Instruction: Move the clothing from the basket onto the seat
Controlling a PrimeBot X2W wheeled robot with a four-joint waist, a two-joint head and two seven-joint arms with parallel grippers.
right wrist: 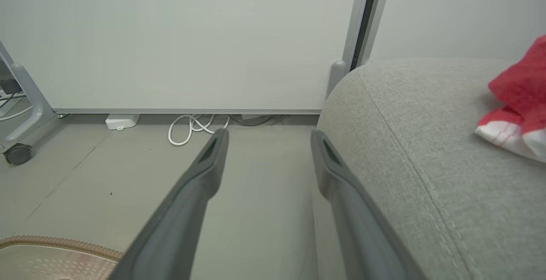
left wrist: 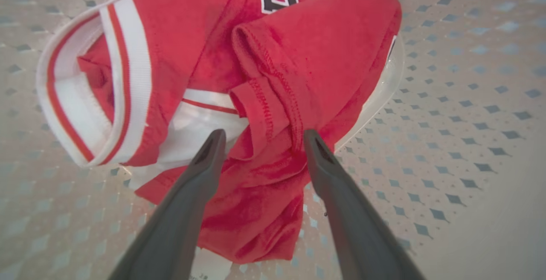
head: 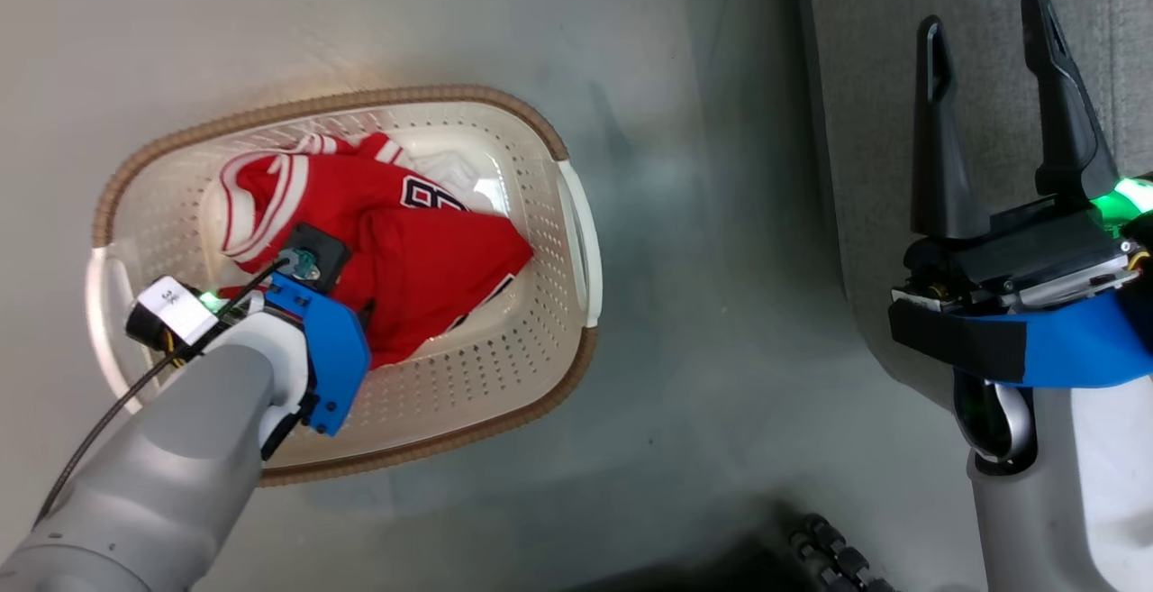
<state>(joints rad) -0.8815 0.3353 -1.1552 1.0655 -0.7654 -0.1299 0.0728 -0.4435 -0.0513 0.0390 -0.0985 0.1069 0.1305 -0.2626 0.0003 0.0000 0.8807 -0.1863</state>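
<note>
Since the clothing point(left wrist: 298, 50) in the basket point(head: 540, 331) is judged soft, light and limp, its hemmed fold should be pinched; the left gripper point(left wrist: 263, 135) is spread astride it, the right gripper point(head: 986, 29) spread by the seat point(right wrist: 426, 165).

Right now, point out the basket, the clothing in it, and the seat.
basket point(head: 405, 91): head view, brown rim.
clothing point(left wrist: 307, 50): left wrist view, red fold.
seat point(right wrist: 426, 152): right wrist view, grey cushion top.
</note>
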